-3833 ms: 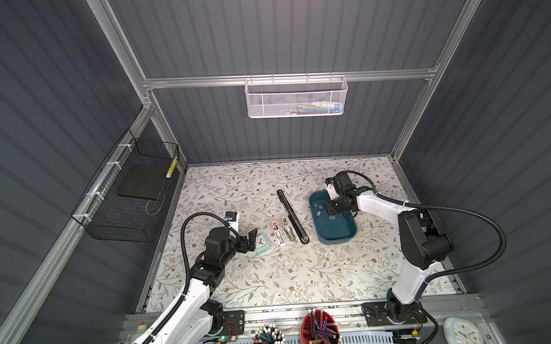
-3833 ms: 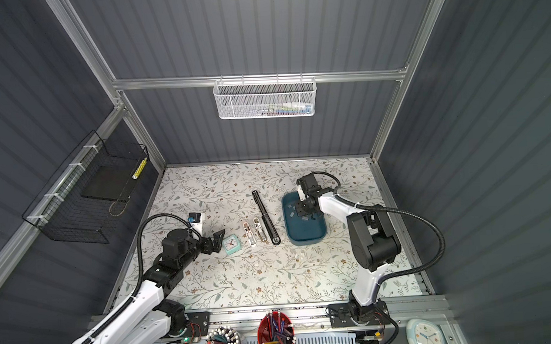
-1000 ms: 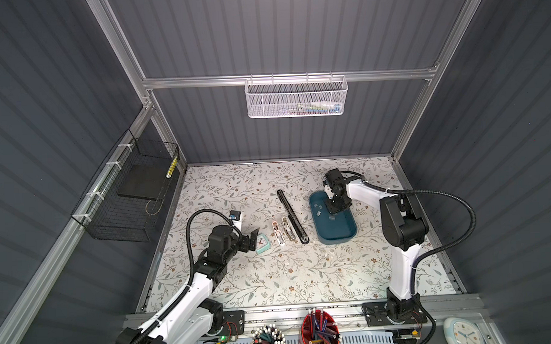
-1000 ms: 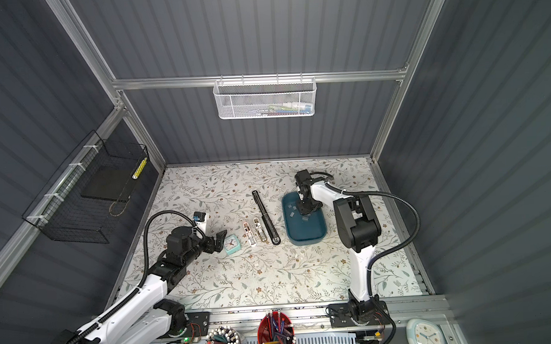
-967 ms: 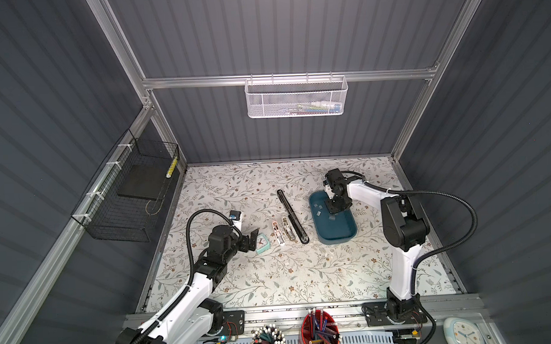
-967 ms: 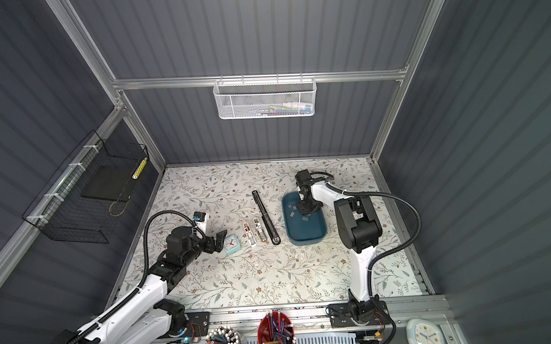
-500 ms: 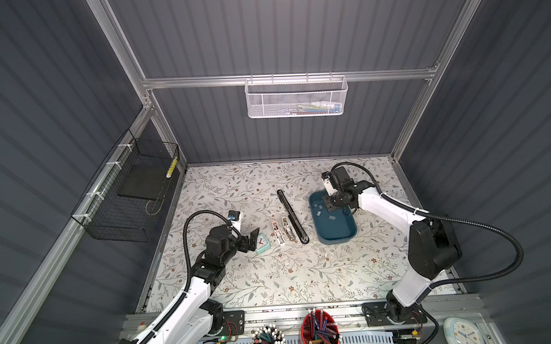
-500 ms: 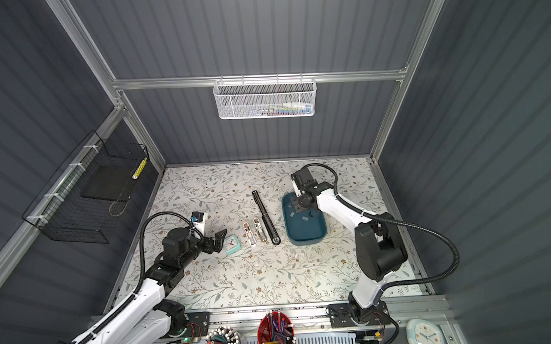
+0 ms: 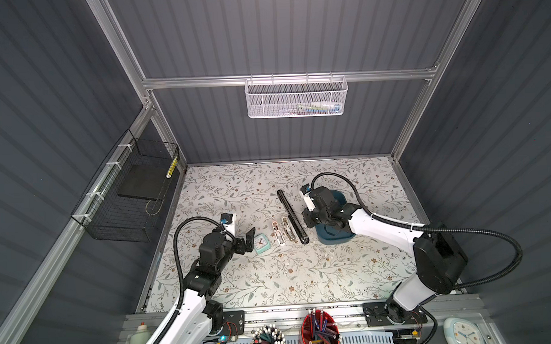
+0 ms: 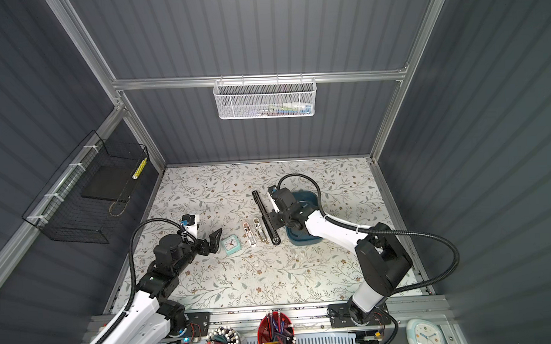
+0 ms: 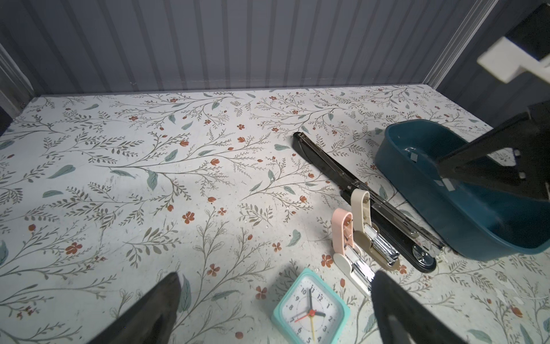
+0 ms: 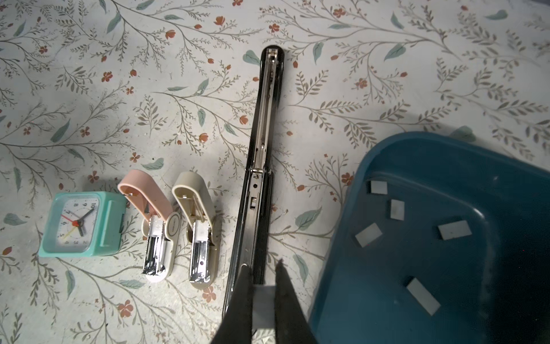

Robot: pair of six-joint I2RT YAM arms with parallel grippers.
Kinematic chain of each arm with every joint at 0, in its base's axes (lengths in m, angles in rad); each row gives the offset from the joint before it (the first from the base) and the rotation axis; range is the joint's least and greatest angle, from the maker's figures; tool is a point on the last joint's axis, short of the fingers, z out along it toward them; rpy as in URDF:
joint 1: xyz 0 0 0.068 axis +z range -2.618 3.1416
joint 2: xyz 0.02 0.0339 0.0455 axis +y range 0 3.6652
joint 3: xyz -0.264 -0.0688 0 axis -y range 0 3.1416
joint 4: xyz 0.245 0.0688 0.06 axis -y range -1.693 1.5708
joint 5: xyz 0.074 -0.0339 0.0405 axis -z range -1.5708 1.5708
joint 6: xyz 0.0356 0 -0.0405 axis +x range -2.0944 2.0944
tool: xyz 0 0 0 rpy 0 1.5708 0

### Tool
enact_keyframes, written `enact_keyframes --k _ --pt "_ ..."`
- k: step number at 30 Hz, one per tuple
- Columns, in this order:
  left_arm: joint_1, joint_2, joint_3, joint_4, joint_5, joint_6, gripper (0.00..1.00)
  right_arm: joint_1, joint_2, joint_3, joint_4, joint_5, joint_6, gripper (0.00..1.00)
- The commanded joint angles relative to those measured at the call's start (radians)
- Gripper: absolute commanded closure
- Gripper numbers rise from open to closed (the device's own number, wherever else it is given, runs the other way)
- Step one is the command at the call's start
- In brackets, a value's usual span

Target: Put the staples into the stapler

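In both top views: floral worktop (image 9: 271, 280), grey ribbed walls (image 9: 282, 141), front half open. Left arm lies low, left gripper (image 9: 250, 241) spread wide beside a mint clock (image 9: 261, 243). Left wrist view: opened long black stapler (image 11: 327, 162) beside the teal tray (image 11: 431, 214). Right wrist view: right gripper (image 12: 262, 268) pinches one staple strip (image 12: 263, 300) above that stapler; five staples (image 12: 367, 235) lie in the tray.

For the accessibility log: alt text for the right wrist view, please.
The right tool pinches a grey staple strip near one end of a long black stapler lying open. A blue tray beside it holds five more strips; two small open staplers and a mint clock lie on the stapler's other side.
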Motion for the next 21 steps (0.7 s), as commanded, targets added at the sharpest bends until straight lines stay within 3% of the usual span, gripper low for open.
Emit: enact_keyframes --k 1,11,21 --pt "0.005 0.013 -0.007 -0.011 -0.009 -0.016 0.00 0.017 -0.003 -0.015 0.074 0.011 0.049 0.94" --pt "0.005 0.041 0.001 -0.004 0.013 -0.011 0.00 0.058 0.045 -0.011 0.071 0.063 0.028 0.95" --pt "0.005 0.028 -0.018 0.042 0.169 0.028 0.00 0.061 0.095 -0.015 0.089 0.058 0.024 0.95"
